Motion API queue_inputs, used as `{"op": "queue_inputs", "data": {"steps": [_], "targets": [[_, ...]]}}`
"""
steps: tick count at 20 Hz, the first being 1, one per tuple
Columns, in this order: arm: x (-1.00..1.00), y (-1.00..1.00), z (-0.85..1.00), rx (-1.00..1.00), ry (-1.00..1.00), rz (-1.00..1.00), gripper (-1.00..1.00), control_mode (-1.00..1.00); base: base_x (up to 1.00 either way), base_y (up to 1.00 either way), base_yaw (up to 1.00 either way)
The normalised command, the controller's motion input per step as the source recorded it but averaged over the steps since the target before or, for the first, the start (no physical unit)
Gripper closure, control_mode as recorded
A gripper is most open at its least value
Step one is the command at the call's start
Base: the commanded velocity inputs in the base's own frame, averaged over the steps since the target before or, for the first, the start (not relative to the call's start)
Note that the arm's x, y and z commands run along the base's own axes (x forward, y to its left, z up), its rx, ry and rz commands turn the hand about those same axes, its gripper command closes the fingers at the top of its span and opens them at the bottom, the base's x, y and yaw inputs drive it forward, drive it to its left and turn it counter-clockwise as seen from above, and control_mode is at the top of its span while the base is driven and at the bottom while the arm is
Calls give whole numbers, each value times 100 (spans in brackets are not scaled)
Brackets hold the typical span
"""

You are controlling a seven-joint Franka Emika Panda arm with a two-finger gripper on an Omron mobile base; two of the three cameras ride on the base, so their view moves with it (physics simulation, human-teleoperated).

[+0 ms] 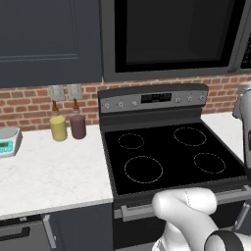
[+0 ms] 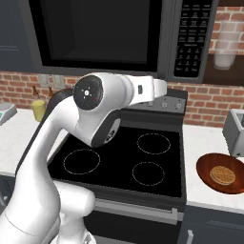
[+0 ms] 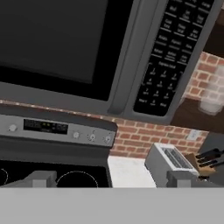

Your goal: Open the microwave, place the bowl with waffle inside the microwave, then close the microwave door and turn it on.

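The microwave hangs above the stove with its black glass door shut; the hand view shows the door and the keypad to its right. The reddish-brown bowl holds a round waffle and sits on the white counter right of the stove. My gripper is open and holds nothing, with its two tips wide apart at the bottom of the hand view. It hovers over the stove's front right area, in front of the microwave and apart from it. The bowl lies well to the gripper's right.
The black-topped stove lies under the arm. A yellow cup and a purple cup stand on the left counter near a scale. A toaster and a knife block stand right of the stove.
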Motion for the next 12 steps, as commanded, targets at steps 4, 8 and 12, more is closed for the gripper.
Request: {"op": "queue_inputs", "data": {"steps": [4,8,12], "targets": [[0,-27,67,0,-9,0,-100,-100,0,0,0],[0,-3,67,5,-6,1,-100,-100,0,0,0],[6,0,26,9,-10,4,-100,-100,0,0,0]]}}
